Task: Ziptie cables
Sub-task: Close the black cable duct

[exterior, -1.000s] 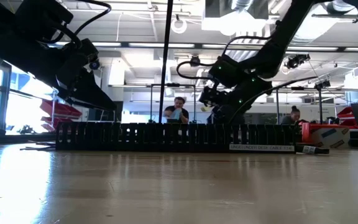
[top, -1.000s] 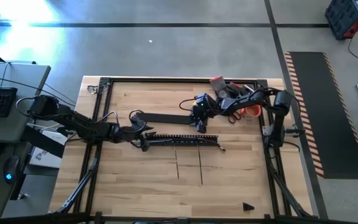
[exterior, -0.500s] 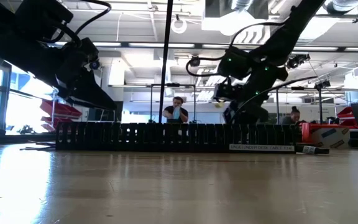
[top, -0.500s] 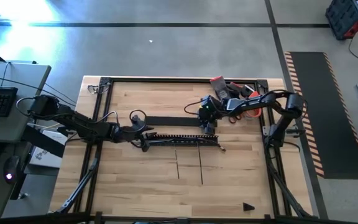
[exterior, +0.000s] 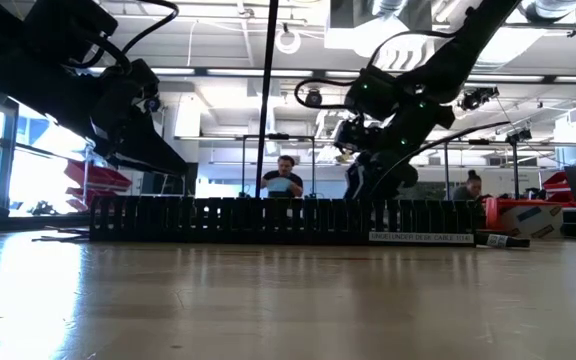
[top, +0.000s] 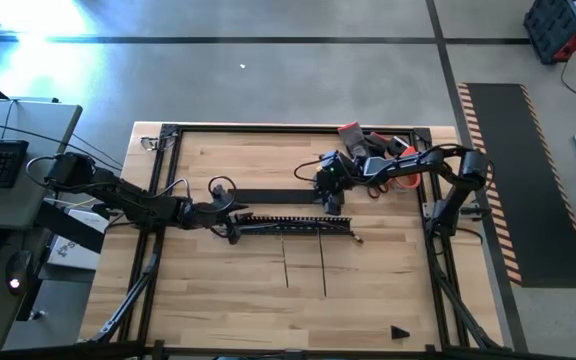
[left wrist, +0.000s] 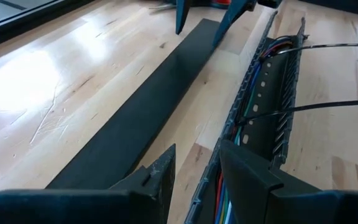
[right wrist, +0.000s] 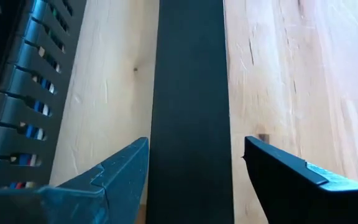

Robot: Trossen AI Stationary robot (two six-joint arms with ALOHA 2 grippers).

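The black slotted duct (top: 293, 225) lies along the middle of the table, and the cables (left wrist: 248, 93) run inside its channel as a bundle of thin coloured wires. Two thin dark strands (top: 323, 265) leave the duct toward the near edge. My left gripper (top: 230, 224) is part open above the duct's left end. A flat black strip (top: 273, 191) lies behind the duct, parallel to it. My right gripper (top: 330, 196) hangs open above the strip's right end, a finger (right wrist: 120, 171) on either side of the strip (right wrist: 191, 93), touching nothing. My left gripper hovers above the duct's far side wall (left wrist: 209, 177) at the left end. One finger (left wrist: 157, 177) is outside the wall, the other (left wrist: 247, 177) over the channel with the wires. The fingers come slanting down from the table's left, along the duct, which rests on the table.
Orange-handled tools (top: 400, 178) and a red box (top: 350, 132) lie at the back right, close to my right arm. A small black piece (top: 398, 332) sits near the front right. A dark frame (top: 158, 180) borders the table. People sit in the room beyond (exterior: 286, 180).
My right gripper has risen from just above the flat strip and shifted a little toward the table's right edge, staying open over the strip. The duct and my left gripper have kept still, but the strip has shifted right and a little toward the near edge.
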